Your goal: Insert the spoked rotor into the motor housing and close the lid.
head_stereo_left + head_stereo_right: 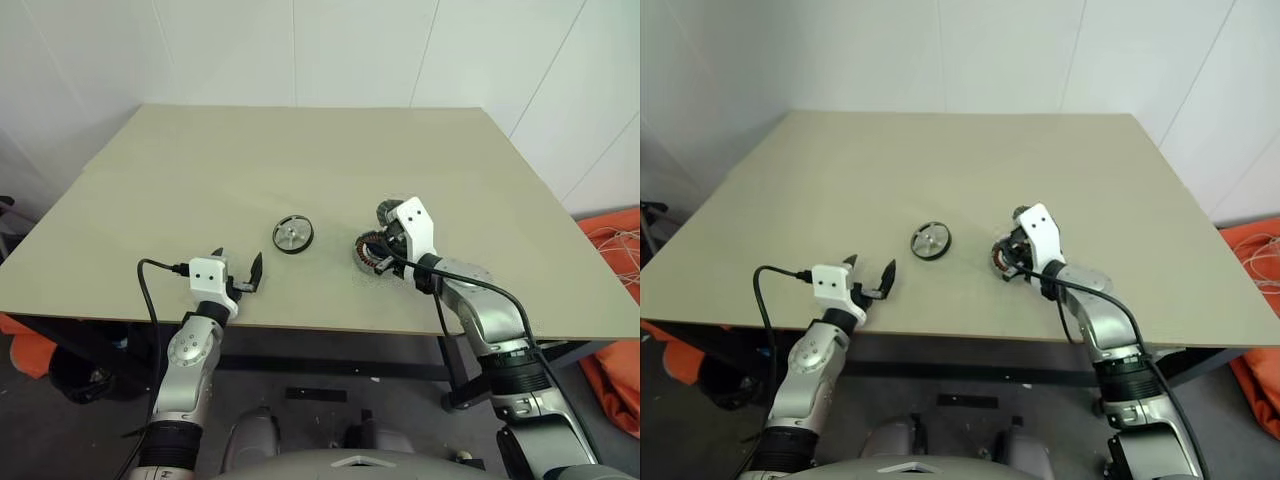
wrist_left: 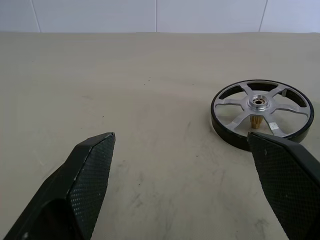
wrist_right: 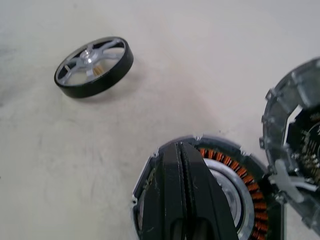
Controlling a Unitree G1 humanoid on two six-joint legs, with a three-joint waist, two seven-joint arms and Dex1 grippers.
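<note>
While the table is left bare at its far side, the motor housing is seen directly under the right gripper, whose fingers are pressed together on nothing. The lid is tilted just beside it. The spoked rotor is found ahead of the left gripper, spread wide and empty.
</note>
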